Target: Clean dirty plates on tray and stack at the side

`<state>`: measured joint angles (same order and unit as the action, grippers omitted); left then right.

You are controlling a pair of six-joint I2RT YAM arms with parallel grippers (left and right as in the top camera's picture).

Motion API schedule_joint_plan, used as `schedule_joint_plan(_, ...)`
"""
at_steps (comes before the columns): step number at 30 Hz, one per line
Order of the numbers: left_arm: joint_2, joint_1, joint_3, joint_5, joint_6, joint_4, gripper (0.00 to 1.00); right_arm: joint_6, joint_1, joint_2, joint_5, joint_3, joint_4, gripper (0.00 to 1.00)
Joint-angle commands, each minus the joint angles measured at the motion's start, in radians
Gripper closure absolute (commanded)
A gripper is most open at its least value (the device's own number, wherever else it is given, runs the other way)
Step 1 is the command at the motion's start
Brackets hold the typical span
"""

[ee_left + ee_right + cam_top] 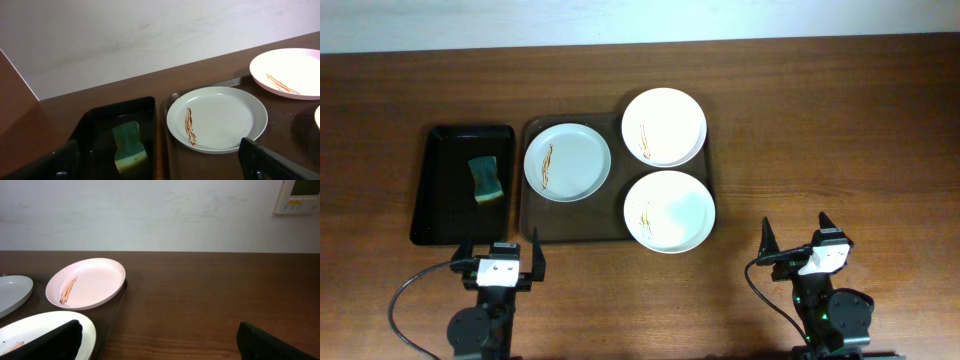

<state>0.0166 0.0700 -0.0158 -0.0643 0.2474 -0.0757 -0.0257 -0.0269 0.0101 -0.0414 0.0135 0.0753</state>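
No text can be read in any view. The only thing carrying print is a white control panel [298,196] on the wall, at the top right corner of the right wrist view. It has a greyish display window at its top and a row of small dark marks beneath it, all too small and blurred to make out.

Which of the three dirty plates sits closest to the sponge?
The left plate, alone on the left half of the tray; the other two sit farther right.
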Motion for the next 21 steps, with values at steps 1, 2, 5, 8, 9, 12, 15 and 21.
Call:
schedule_joint_plan(1,-0.011,0.005,0.007,-0.007,0.016,0.0,0.01,0.0,-0.006,-0.007,0.009,-0.008,0.002,0.02)
schedule_joint_plan(2,-0.011,0.005,0.007,-0.007,0.016,0.0,0.01,0.0,-0.006,-0.007,0.046,-0.008,0.001,0.02)
schedule_joint_plan(5,-0.011,0.005,0.007,-0.007,0.016,0.0,0.01,0.0,-0.006,-0.007,0.088,-0.008,0.001,0.02)
schedule_joint_plan(8,-0.011,0.005,0.007,-0.007,0.016,0.0,0.01,0.0,-0.006,-0.007,0.079,-0.008,0.002,0.02)
schedule_joint_plan(9,-0.011,0.005,0.007,-0.007,0.016,0.004,0.01,0.0,-0.006,-0.007,0.08,-0.008,0.0,0.02)
schedule_joint_plan(12,-0.011,0.005,0.007,-0.007,0.016,0.016,0.01,-0.054,-0.006,-0.007,0.076,-0.008,-0.036,0.02)
schedule_joint_plan(15,-0.011,0.005,0.007,0.001,0.016,0.099,0.01,-0.069,-0.006,-0.007,0.074,-0.008,-0.045,0.02)
schedule_joint_plan(21,-0.009,0.005,0.004,-0.003,0.016,0.227,0.01,-0.105,-0.006,-0.006,-0.009,0.016,-0.044,0.02)
